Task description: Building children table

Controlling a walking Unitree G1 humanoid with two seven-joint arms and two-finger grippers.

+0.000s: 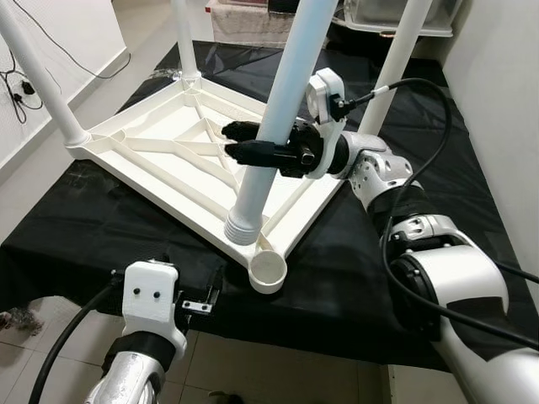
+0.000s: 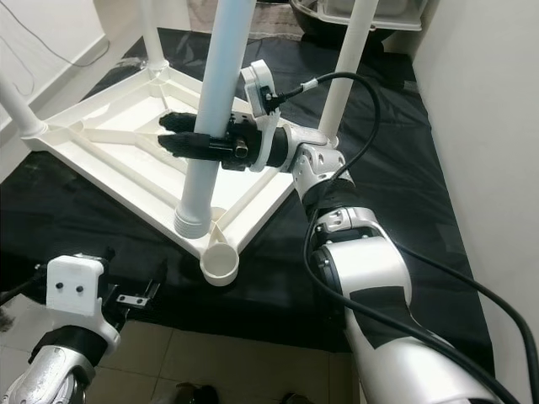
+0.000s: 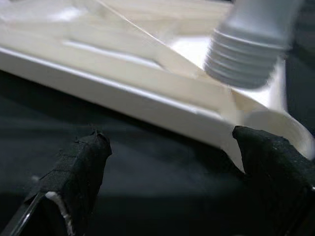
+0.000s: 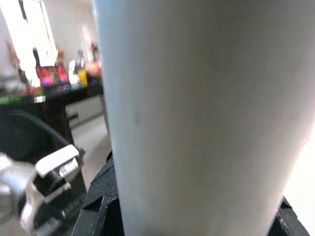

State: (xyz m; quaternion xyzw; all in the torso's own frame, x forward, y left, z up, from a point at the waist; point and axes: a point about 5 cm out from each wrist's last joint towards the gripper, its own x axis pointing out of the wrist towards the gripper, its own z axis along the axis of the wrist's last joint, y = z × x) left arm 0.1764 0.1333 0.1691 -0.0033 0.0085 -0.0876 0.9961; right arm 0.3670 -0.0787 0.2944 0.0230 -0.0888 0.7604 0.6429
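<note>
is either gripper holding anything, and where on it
The right gripper clamps the loose white plastic table leg mid-shaft, above its threaded end. The left gripper is open, holding nothing.

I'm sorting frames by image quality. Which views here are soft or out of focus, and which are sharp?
Left and right eye views: sharp and evenly lit, the right gripper shut on the white table leg. Right wrist view: the leg looms close and blurred. Left wrist view: soft on the leg's threaded end, the left gripper dark.
</note>
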